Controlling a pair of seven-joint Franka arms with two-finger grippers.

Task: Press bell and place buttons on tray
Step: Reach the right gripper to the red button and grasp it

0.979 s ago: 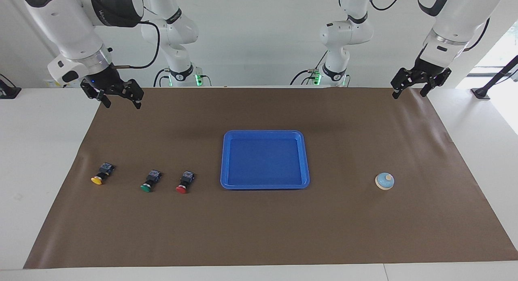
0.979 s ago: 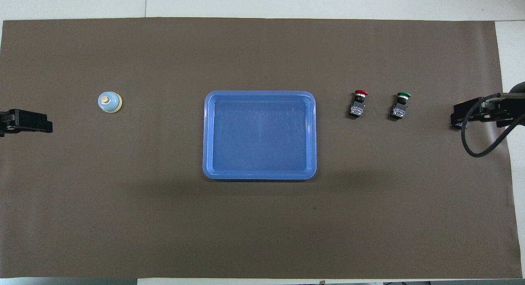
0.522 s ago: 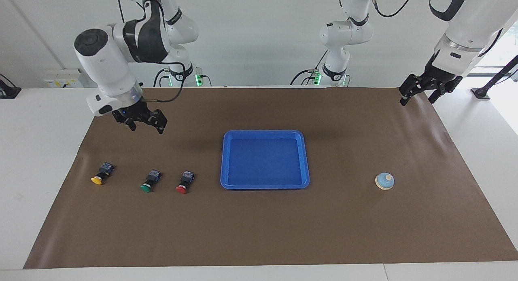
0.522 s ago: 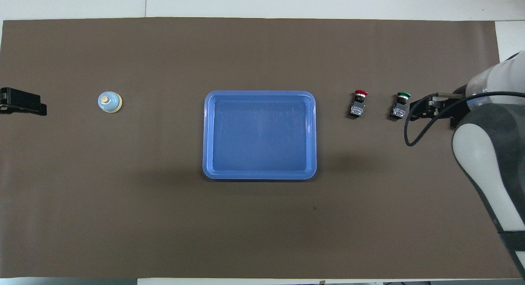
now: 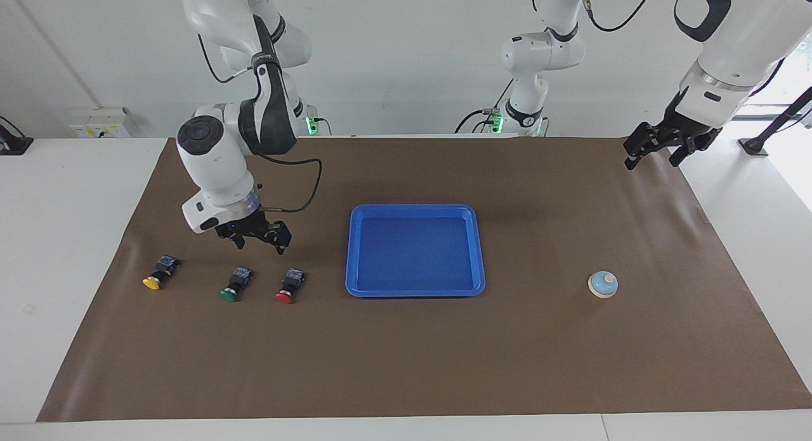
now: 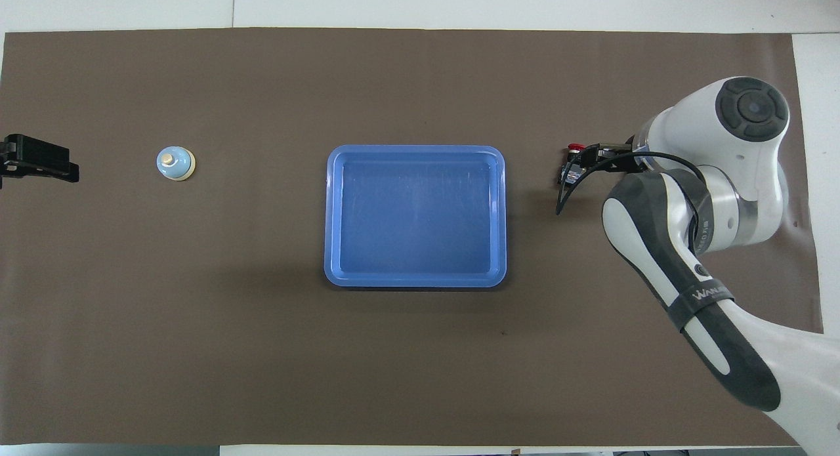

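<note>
Three buttons lie in a row on the brown mat [image 5: 406, 365] toward the right arm's end of the table, and taking the facing view from its left edge we meet them in order: the yellow button [image 5: 158, 273], the green button [image 5: 236, 284], the red button [image 5: 290, 285]. Our right gripper [image 5: 257, 238] hangs just above the gap between green and red, fingers spread wide and holding nothing, so we judge it is lining up for a first pick, most likely the red one, which lies closest to where it must go. Next along from that gripper comes the blue tray [image 5: 415, 292], mid-table and bare inside, a short carry away. Past the tray sits the bell [image 5: 602, 284], alone and upright, well apart from our left gripper [image 5: 656, 150], which waits raised over the mat's edge at its own end of the table, fingers likewise apart and carrying nothing. Neither step of the task looks done.
</note>
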